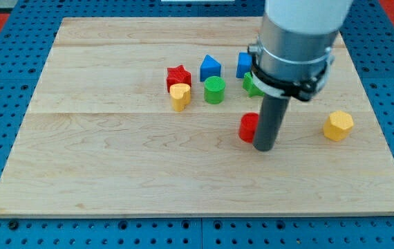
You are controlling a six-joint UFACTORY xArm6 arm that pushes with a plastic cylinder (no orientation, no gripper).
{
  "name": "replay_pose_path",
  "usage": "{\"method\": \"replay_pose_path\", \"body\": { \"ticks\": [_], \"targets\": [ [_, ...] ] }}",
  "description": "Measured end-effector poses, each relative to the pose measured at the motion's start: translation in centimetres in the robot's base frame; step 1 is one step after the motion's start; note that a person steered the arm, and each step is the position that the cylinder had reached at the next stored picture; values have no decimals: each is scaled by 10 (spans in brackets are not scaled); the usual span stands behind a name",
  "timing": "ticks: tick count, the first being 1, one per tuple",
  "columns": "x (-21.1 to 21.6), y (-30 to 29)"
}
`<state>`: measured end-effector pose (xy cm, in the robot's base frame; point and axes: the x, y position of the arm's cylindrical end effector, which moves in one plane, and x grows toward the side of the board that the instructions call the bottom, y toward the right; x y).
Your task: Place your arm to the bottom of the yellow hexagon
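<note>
The yellow hexagon (pixel 338 125) lies near the board's right edge, at mid height. My tip (pixel 263 146) rests on the board well to its left and slightly lower. The tip touches the right side of the red cylinder (pixel 248 127), which the rod partly hides.
A cluster sits at the view's upper middle: a red star (pixel 177 75), a small yellow block (pixel 180 96), a blue triangular block (pixel 210 68), a green cylinder (pixel 214 90), a blue cube (pixel 244 63) and a green block (pixel 250 84) partly behind the arm.
</note>
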<state>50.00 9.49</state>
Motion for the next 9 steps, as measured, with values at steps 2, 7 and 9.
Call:
{"method": "replay_pose_path", "body": {
  "ticks": [2,7,9],
  "targets": [
    [-15,2],
    [46,4],
    [44,128]
  ]
}}
